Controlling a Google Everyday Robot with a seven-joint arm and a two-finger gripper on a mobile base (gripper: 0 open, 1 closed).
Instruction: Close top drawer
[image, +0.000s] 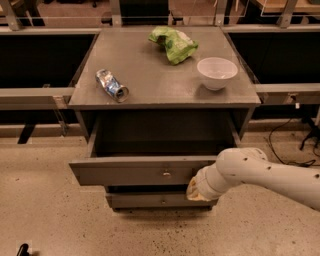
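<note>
Drawer (125, 173) sat pulled well out of the cabinet, directly under the worktop (150, 65), front panel facing the camera w/ a small knob (166, 174) at centre. Gripper (196, 189) was at the panel's right end, low, by its bottom edge & overlapping the front of the lower drawer (150, 201). Contact w/ the panel couldn't be confirmed. The gripper was shut; whether it held anything couldn't be made out. White arm (265, 175) extended from the right edge of view. On the worktop: crushed can (112, 85) at left, green bag (173, 43) at rear centre, white bowl (217, 73) at right. Bag & bowl were near each other, the can well apart.
</note>
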